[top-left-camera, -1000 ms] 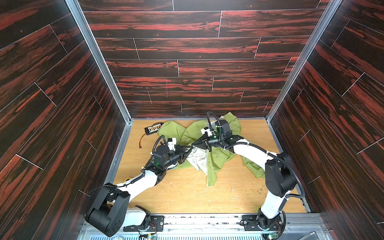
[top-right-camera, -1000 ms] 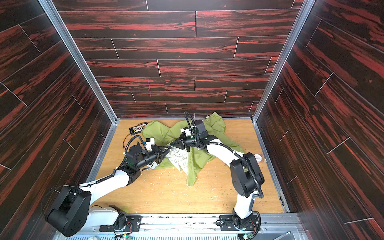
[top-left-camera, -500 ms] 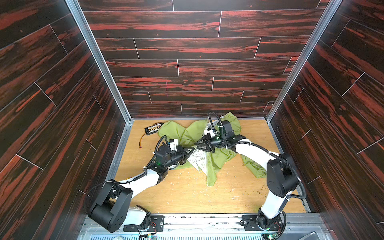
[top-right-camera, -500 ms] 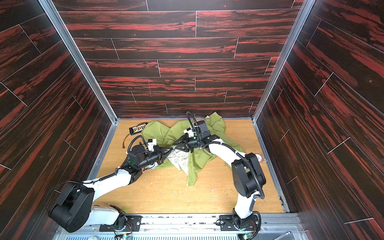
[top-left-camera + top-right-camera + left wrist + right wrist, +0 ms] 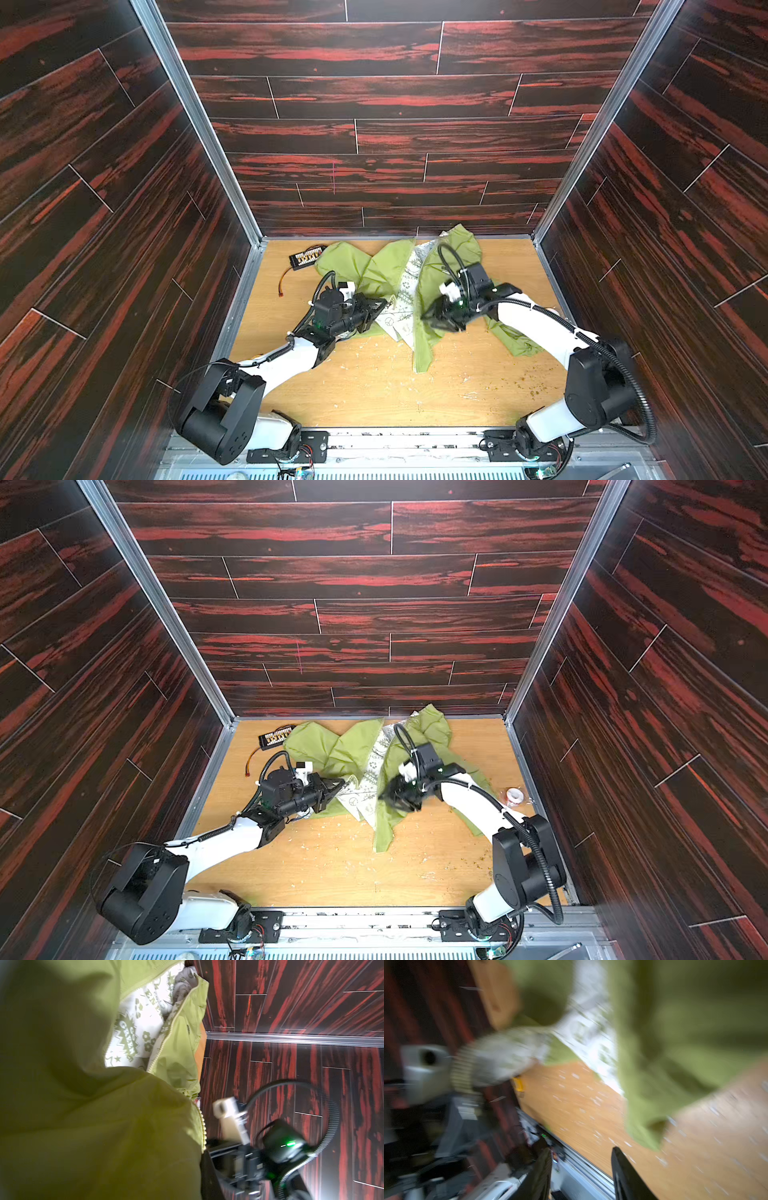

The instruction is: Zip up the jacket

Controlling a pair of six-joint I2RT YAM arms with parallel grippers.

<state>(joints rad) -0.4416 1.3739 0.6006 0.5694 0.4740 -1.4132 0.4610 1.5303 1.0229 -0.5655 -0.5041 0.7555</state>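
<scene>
The left fingers [image 5: 371, 311] are clamped together on the front edge of the jacket [image 5: 376, 270] near its hem, where the pale printed lining [image 5: 133, 1028] shows. This grip likely pins that side so the zipper teeth [image 5: 159, 1047] lie taut. The right fingers [image 5: 623, 1169] stand apart with nothing between them in a blurred wrist view, over the opposite green panel. They are probably placed to take that edge and bring the 2 halves together. The front gapes open, so zipping has not begun. The jacket lies spread at the back middle of the wooden desk [image 5: 374, 386], which is strewn with pale crumbs. A black connector board [image 5: 306, 257] sits beside 1 sleeve and a tape roll [image 5: 514, 796] lies near the right wall. Dark red-grained panels [image 5: 374, 137] enclose 3 sides
</scene>
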